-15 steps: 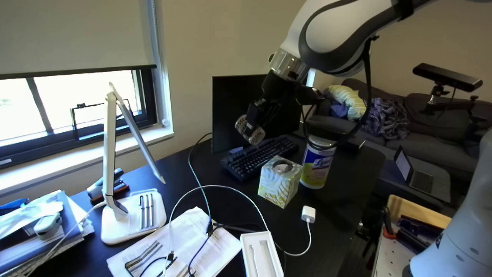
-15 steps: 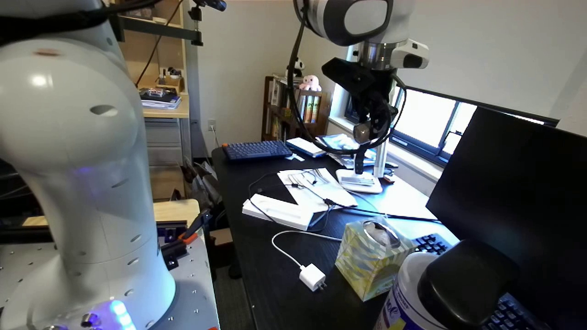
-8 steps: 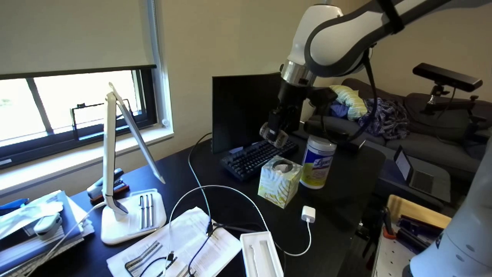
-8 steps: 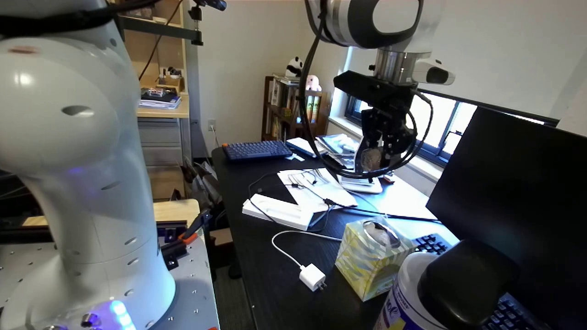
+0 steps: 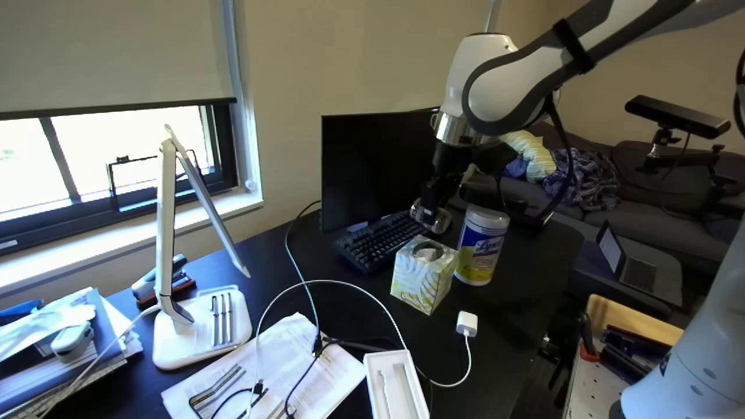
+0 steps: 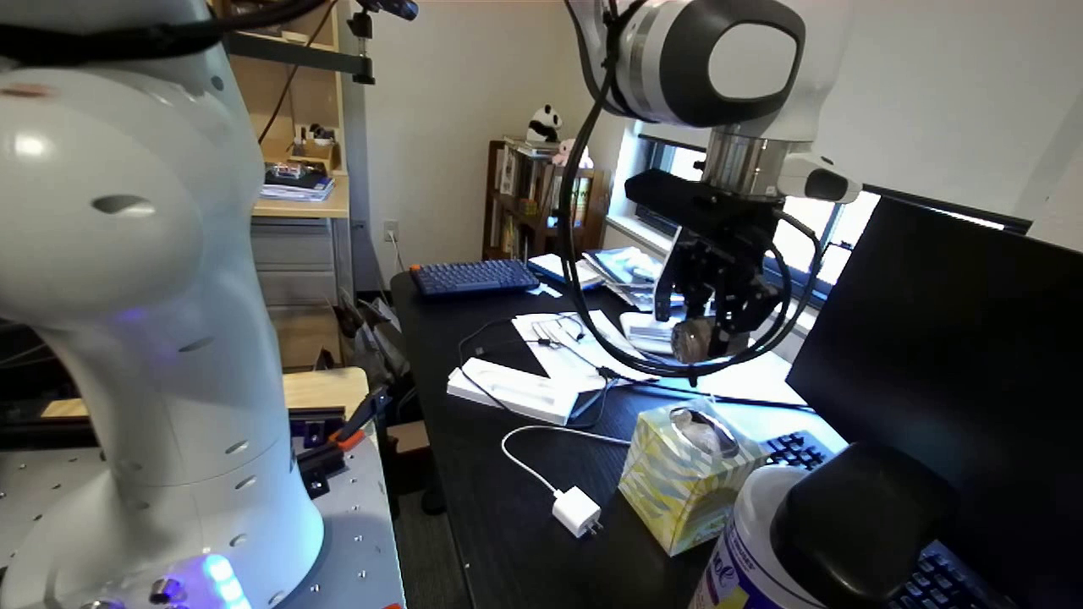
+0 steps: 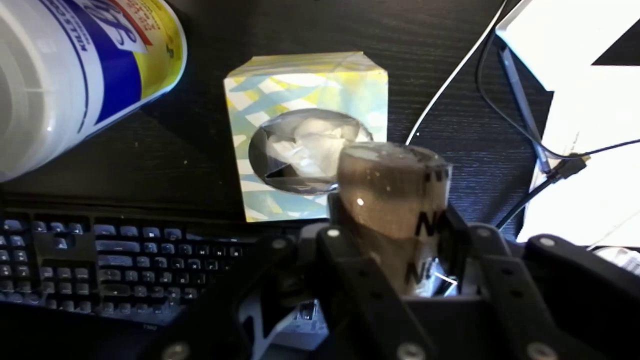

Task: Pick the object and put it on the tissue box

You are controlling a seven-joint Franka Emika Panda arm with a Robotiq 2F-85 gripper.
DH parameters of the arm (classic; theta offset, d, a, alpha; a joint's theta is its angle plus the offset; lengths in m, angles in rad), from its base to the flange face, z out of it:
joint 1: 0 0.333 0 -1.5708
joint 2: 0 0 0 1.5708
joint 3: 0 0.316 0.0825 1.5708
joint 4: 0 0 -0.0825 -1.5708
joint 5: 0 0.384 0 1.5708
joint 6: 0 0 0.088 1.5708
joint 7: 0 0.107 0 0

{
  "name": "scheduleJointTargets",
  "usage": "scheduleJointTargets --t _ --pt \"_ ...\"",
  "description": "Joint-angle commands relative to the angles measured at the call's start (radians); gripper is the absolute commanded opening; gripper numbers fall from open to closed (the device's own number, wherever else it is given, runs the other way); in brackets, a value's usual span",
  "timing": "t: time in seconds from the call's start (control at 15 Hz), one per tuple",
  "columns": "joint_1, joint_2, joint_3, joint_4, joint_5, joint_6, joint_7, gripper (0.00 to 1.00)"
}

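Note:
My gripper (image 5: 429, 216) is shut on a small brownish, clear-sided roll with black letters (image 7: 392, 195). The roll also shows in both exterior views (image 5: 440, 221) (image 6: 692, 340). The tissue box (image 5: 422, 279), pale with green and yellow leaf shapes, stands on the black desk in both exterior views (image 6: 677, 482). White tissue shows in its oval top opening. The gripper holds the roll in the air, higher than the box and apart from it. In the wrist view the roll overlaps the lower right corner of the tissue box (image 7: 300, 92).
A Lysol canister (image 5: 481, 250) stands close beside the box, also in the wrist view (image 7: 120, 70). A keyboard (image 5: 381, 241) and a monitor (image 5: 378, 169) are behind the box. A white charger (image 6: 576, 511) with cable, a white tray (image 5: 396, 384), papers and a lamp (image 5: 166, 233) are on the desk.
The gripper has moved down with the roll in it, rightward in both exterior views, and is closer to the tissue box. The tissue box and canister have not moved.

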Motion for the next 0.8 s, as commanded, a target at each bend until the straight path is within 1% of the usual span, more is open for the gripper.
scheduleJointTargets --t 0.0,0.13,0.27,0.47,0.73 --pt "-0.015 0.069 -0.019 -0.012 0.025 0.137 -0.058 0.17" --pt "-0.015 0.112 -0.026 -0.018 0.039 0.227 -0.088 0.17" --pt "-0.020 0.148 -0.028 -0.024 0.030 0.276 -0.096 0.17" --pt "-0.025 0.177 -0.024 -0.034 0.019 0.295 -0.099 0.17" --pt "-0.030 0.198 -0.024 -0.034 0.005 0.270 -0.097 0.17"
